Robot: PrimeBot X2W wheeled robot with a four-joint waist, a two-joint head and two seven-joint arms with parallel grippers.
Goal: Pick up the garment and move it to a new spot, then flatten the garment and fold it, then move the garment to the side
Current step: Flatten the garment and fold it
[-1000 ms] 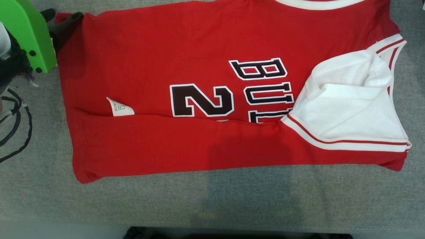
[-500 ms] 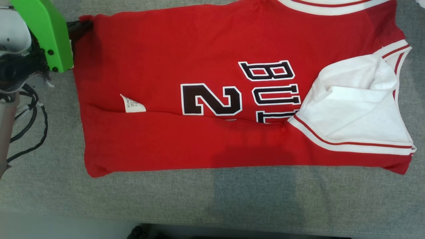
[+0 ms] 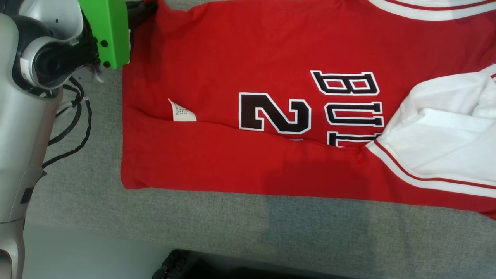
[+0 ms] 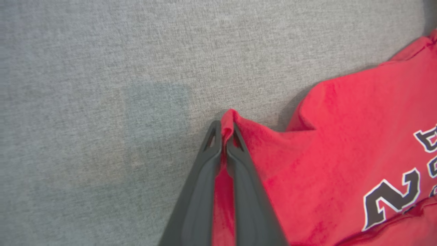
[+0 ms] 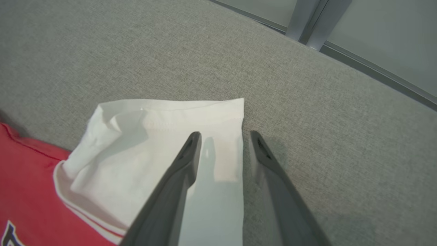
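The left gripper (image 4: pixel 225 135) is clenched on one hem corner of the red jersey of soft knit cloth (image 3: pixel 252 58). A small peak of red cloth stands out just past its fingertips, and more cloth runs back between the two dark fingers. In the head view this gripper sits just ahead of its green plastic housing (image 3: pixel 110 35). From the pinched corner the jersey spreads away to the gripper's right over the grey woven surface (image 3: pixel 193 221). It lies mostly flat, with the long edge nearer the robot folded over, and a small white label (image 3: pixel 181 114) shows at that fold. The right gripper (image 5: pixel 225 136) is released, with its fingers apart: one is above the white sleeve (image 5: pixel 136 136), the other above bare grey surface just beside the sleeve's edge. I cannot tell if they touch down. The cloth looks light and limp, so I think a pull at one corner will only stretch and wrinkle it. A second hold through the sleeve's edge seems better for an even move.
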